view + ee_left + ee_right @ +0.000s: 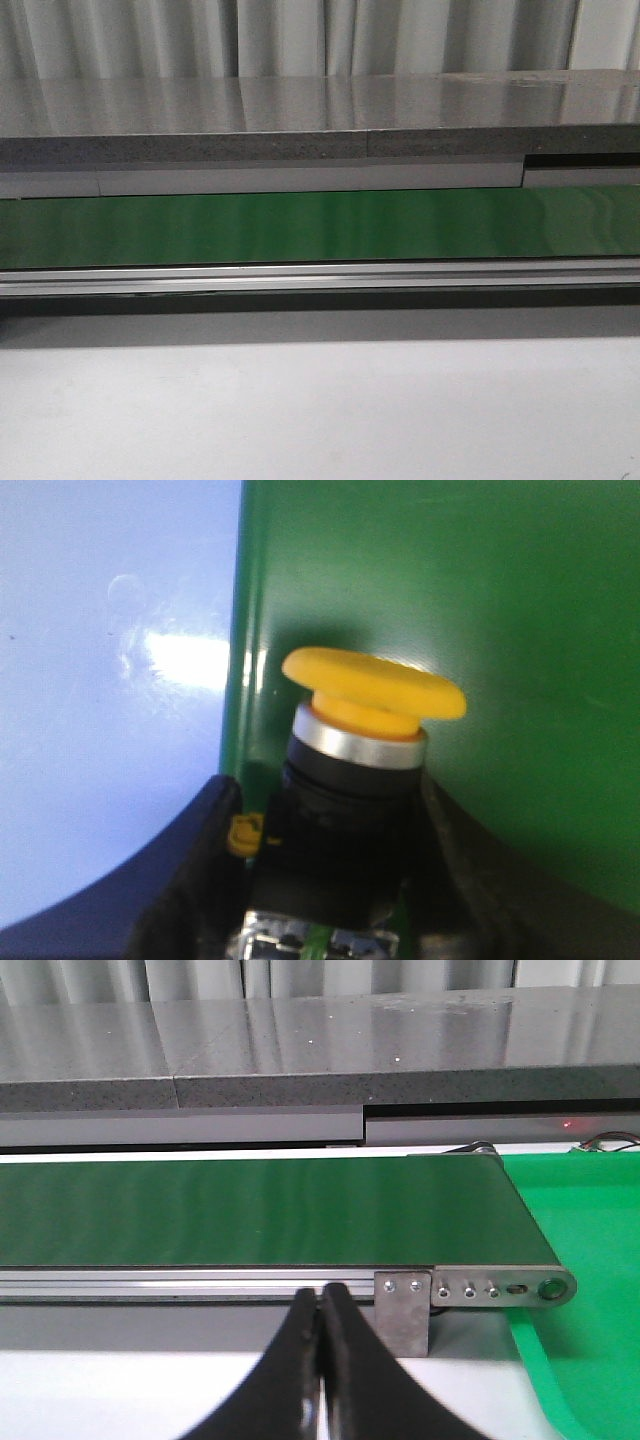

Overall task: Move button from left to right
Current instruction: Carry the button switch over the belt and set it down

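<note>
The button shows only in the left wrist view: a round yellow-orange cap, a silver ring and a black body. My left gripper is shut on its black body, one dark finger on each side. It is held over the edge between a green surface and the white table. My right gripper is shut and empty, in front of the conveyor's rail near its right end. Neither gripper nor the button shows in the front view.
A long green conveyor belt with an aluminium rail runs across the table; it also shows in the right wrist view. A grey shelf stands behind it. A green mat lies past the belt's right end. A metal bracket hangs beside my right fingers.
</note>
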